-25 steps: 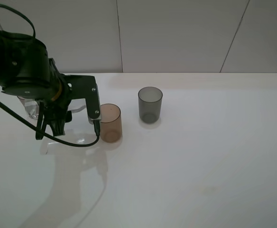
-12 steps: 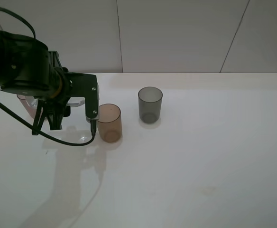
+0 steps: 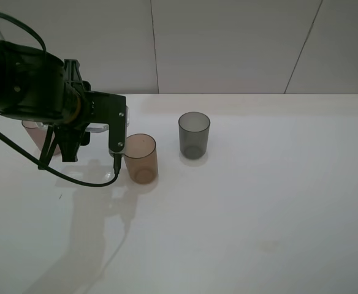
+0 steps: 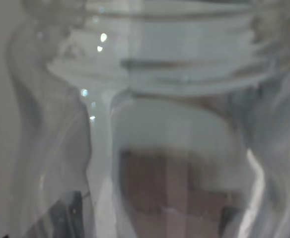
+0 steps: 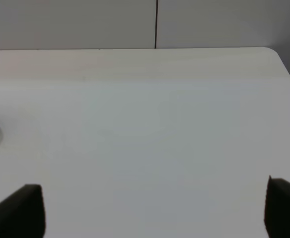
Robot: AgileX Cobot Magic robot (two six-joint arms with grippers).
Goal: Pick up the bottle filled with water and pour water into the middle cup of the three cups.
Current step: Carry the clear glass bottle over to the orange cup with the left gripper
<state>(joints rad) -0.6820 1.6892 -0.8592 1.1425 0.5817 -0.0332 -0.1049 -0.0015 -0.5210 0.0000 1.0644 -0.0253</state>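
Note:
My left gripper (image 3: pixel 100 131) is shut on the clear bottle (image 3: pixel 96 128) and holds it above the table, just left of the amber middle cup (image 3: pixel 141 158). The arm hides most of the bottle in the high view. In the left wrist view the bottle (image 4: pixel 155 74) fills the frame, its threaded neck showing, with a brownish shape blurred behind the glass. The pinkish cup (image 3: pixel 34 132) stands behind the left arm, mostly hidden. The dark grey cup (image 3: pixel 194 135) stands right of the amber one. My right gripper (image 5: pixel 150 213) is open and empty over bare table.
A black cable (image 3: pixel 75 177) hangs from the left arm and loops low to the left of the amber cup. The white table (image 3: pixel 258 202) stretches right and forward of the cups. A tiled wall (image 3: pixel 228 43) runs behind the table's far edge.
The left gripper has risen a little with the bottle in it. More of the pinkish cup shows behind the arm. The cups have not moved.

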